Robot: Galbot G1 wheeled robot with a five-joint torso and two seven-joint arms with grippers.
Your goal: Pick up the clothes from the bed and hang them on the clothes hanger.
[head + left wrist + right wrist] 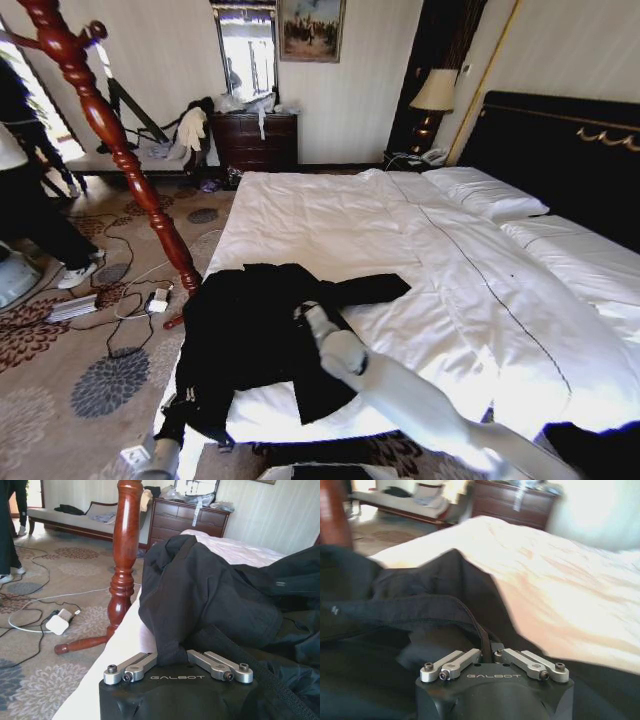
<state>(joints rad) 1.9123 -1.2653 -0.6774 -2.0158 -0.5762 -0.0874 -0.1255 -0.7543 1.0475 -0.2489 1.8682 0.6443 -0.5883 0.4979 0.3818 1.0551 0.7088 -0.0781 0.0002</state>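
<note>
Your left gripper [177,660] was pinched shut on a fold of the black jacket [262,340] at its edge nearest the floor. Your right gripper [487,656] clamped another fold nearer the garment's middle. The jacket lay spread on the near corner of the bed [470,290], just beside the wooden stand [120,150].

Head camera looks down from above; both wrist cameras sit close — all share the black jacket [255,335].
</note>
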